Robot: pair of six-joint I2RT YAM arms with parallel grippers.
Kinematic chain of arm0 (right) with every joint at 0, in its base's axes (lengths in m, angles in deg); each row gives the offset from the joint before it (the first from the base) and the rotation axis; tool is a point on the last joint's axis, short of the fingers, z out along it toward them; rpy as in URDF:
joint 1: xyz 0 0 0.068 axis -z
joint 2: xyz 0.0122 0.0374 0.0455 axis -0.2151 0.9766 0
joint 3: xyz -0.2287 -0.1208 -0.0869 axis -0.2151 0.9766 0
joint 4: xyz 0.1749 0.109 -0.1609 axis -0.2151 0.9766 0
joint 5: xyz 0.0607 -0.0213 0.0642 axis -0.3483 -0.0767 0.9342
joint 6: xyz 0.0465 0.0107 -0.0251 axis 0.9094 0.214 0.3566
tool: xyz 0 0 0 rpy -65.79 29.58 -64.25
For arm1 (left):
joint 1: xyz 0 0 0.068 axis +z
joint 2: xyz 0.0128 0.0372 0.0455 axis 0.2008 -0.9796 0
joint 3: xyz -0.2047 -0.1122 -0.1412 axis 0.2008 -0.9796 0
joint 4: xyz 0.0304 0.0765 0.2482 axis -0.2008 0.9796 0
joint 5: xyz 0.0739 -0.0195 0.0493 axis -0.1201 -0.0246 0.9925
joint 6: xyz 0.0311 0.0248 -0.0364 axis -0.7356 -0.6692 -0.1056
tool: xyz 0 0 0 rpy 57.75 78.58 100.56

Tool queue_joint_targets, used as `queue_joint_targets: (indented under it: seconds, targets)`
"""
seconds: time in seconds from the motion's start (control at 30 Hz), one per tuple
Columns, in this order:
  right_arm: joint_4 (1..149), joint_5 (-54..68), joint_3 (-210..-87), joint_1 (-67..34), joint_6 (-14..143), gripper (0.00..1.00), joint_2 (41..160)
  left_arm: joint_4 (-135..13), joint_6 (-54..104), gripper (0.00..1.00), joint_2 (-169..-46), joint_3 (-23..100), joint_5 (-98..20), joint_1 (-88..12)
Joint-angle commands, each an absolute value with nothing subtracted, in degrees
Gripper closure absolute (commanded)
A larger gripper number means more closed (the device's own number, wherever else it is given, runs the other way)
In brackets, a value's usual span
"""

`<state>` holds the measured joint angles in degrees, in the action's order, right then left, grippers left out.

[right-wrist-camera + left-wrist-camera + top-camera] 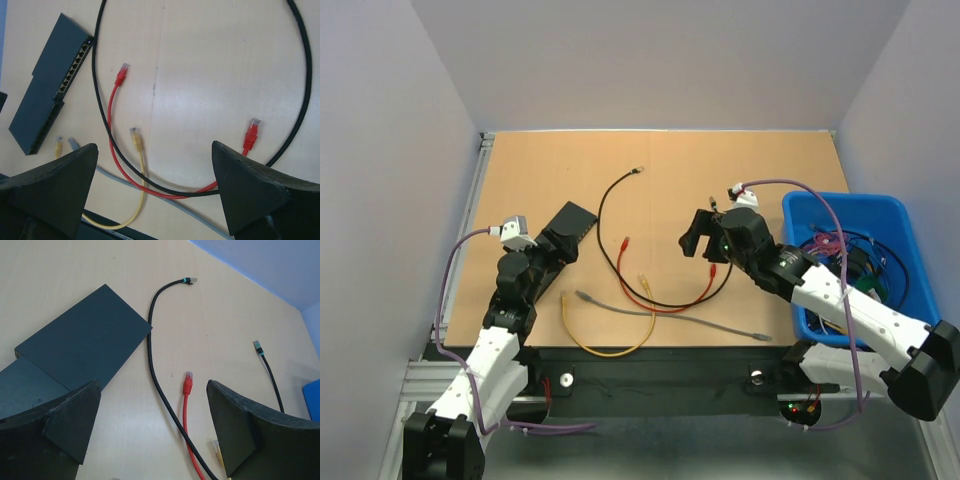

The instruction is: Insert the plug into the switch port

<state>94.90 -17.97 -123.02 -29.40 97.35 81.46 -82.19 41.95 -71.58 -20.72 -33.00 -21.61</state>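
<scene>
The black switch [571, 224] lies at the table's left, its row of ports [75, 64] facing right. A red cable has one plug [624, 241] near the switch and the other [713, 268] under my right arm. Both red plugs show in the right wrist view, one on the left [121, 74] and one on the right [251, 131]. My left gripper [556, 252] is open and empty at the switch's near end [85, 340]. My right gripper [696, 236] is open and empty, above the red and black cables [155, 190].
A black cable [601, 215] loops across the middle, one plug [638, 170] at the far side. A yellow cable [605, 350] and a grey cable [670, 318] lie near the front edge. A blue bin [897, 213] of cables stands at the right.
</scene>
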Motion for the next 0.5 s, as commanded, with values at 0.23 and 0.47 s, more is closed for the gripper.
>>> queue_joint_targets:
  seconds: [0.23,0.47]
  targets:
    - [89.69,-18.69,-126.59,-35.48,91.13,0.00,87.24,-84.39,43.25,0.01,-71.36,-21.21,-31.05,-21.78]
    - [87.67,-16.59,-130.71,-35.65,85.16,0.01,95.93,-84.83,43.08,0.01,-73.46,-20.77,-31.31,-21.87]
